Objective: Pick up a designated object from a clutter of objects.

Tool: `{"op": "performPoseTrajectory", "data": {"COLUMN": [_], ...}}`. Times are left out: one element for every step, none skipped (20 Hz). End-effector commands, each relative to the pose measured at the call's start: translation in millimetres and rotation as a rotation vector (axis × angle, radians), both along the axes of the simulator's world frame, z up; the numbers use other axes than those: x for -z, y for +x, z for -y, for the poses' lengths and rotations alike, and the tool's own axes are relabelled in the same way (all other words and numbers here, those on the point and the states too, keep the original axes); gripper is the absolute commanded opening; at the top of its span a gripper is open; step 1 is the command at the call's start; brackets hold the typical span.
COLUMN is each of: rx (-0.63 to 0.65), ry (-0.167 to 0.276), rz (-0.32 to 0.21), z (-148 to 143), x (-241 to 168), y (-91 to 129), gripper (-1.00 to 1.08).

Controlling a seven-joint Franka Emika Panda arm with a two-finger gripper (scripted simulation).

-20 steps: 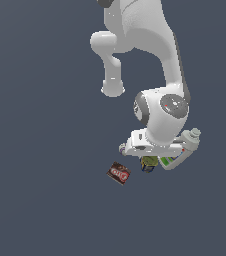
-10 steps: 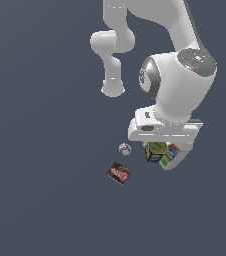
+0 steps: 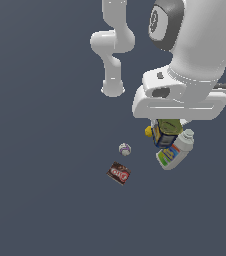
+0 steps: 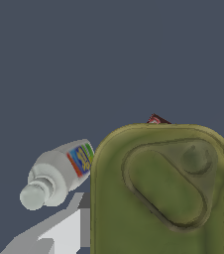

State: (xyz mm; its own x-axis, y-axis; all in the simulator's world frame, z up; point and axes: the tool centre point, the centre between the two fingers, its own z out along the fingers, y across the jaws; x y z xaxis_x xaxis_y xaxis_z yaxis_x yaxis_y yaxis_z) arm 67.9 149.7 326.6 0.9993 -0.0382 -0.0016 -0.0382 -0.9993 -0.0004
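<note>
The arm (image 3: pixel 195 45) fills the upper part of the exterior view on its right, its white wrist block hanging low over the clutter; the gripper itself is hidden under that block, so whether its jaws stand apart, together or clamped on anything cannot be told.

The can (image 3: pixel 165 132) sits directly beneath the wrist block, its olive-green top showing just under the white housing and its dark blue side with yellow marks below that; whether it rests on the floor or hangs clear of it cannot be told. In the wrist view the can's green lid (image 4: pixel 163 188) is very close to the camera and takes up most of the lower part of the picture, with a raised oval and a round dimple moulded into it.

The bottle (image 3: pixel 175 150) lies tilted on its side just beside the can, on the exterior view's right, cap pointing up toward the arm; its coloured label shows in both views (image 4: pixel 59 173). A yellow ball (image 3: pixel 148 131) peeks out touching or nearly touching the can on the exterior view's left. A white-purple ball (image 3: pixel 124 149) lies apart from that group, further to the left; the brown-red box (image 3: pixel 118 173) lies flat near it, lower in the picture. A red corner of the box (image 4: pixel 156 119) shows past the lid in the wrist view.
</note>
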Motion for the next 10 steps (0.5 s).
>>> {"op": "performPoseTrajectory", "data": {"rx": [0.000,0.000,0.000,0.000,0.000,0.000,0.000,0.000,0.000,0.000], "ry": [0.000,0.000,0.000,0.000,0.000,0.000,0.000,0.000,0.000,0.000], "rz": [0.002,0.002,0.002,0.002,0.002,0.002,0.002,0.002,0.002,0.002], "z": [0,0,0,0,0,0,0,0,0,-1], "x": [-26,-34,-41,-48,-54,-60,-65,-70,-73,-77], "y": [1,2,2,3,4,4,5,5,6,6], "gripper": [-1.00,-1.00,-1.00,-1.00,-1.00,-1.00,-1.00,-1.00,-1.00,-1.00]}}
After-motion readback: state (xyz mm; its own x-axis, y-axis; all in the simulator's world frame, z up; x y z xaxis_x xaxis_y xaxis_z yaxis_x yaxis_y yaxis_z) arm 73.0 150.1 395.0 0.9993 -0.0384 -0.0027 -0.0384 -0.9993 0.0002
